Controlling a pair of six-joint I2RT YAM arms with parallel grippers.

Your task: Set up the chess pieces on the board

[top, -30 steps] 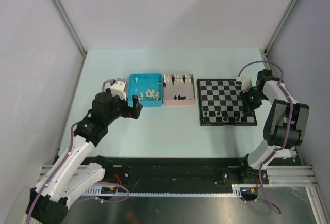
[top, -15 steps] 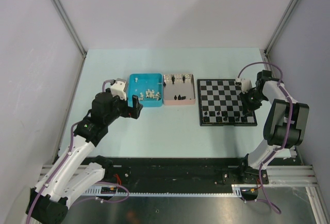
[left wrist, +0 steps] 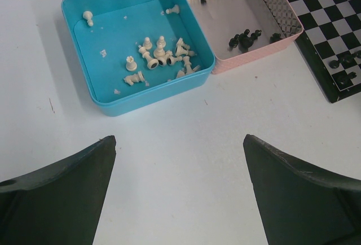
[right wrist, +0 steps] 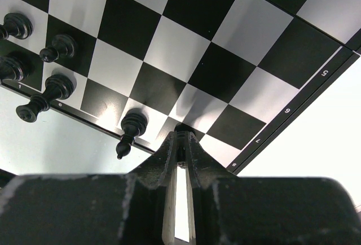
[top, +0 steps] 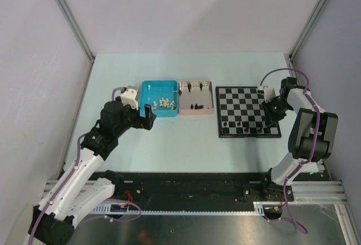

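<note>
Presumably light, hard and slick, the tiny chess pieces are best pinched across the slim stem. The white pieces (left wrist: 161, 56) lie tumbled in the blue tray (left wrist: 113, 108), loose black pieces (left wrist: 243, 39) sit in the pink tray (left wrist: 256, 53), and standing black pieces (right wrist: 53, 90) line the near edge of the board (top: 248, 106). The left gripper (left wrist: 177, 139), fingers spread wide, hangs before the trays, whose walls and crowded heaps hinder a clean pinch. The right gripper (right wrist: 179, 136), fingers pressed together on a black piece, hovers over the board's near right part, just beside an easily toppled standing piece.
</note>
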